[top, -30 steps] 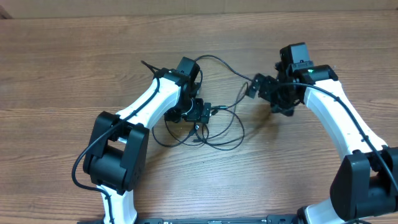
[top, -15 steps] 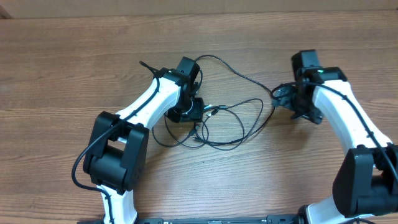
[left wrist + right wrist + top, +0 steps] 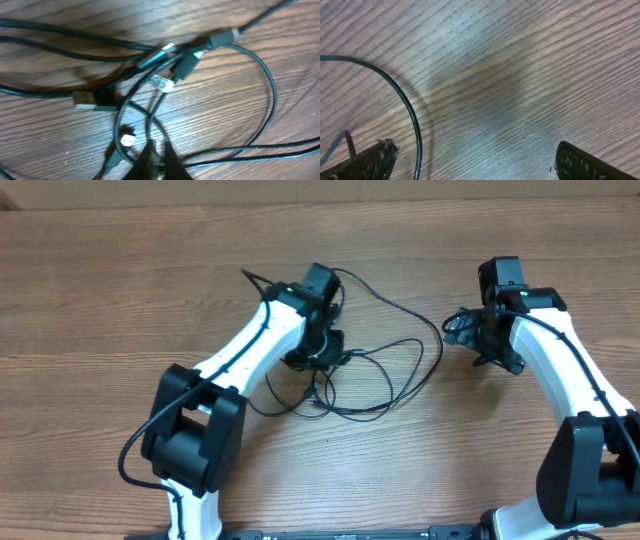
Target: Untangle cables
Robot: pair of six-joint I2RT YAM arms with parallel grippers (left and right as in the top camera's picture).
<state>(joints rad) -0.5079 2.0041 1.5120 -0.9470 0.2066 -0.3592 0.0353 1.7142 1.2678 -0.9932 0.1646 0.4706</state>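
Several thin black cables [image 3: 385, 395] lie tangled on the wooden table between the two arms. In the left wrist view the cables [image 3: 267, 95] cross in loops, with a silver plug [image 3: 85, 100] and a white tip [image 3: 128, 141] showing. My left gripper [image 3: 322, 355] sits over the tangle's left part. Its fingertips are pressed together [image 3: 161, 159] above the cables, with nothing between them. My right gripper [image 3: 462, 330] stands open beside the tangle's right end. One cable arc [image 3: 412, 125] passes just inside its left finger [image 3: 370, 162], and nothing is held.
Thicker black leads run along both white arms [image 3: 565, 370]. Bare wooden tabletop [image 3: 100, 300] surrounds the tangle on all sides. The arm bases stand at the near edge.
My left gripper has gone from open to shut and shifted slightly up and right. The right arm moved right, and a cable loop now reaches further right.
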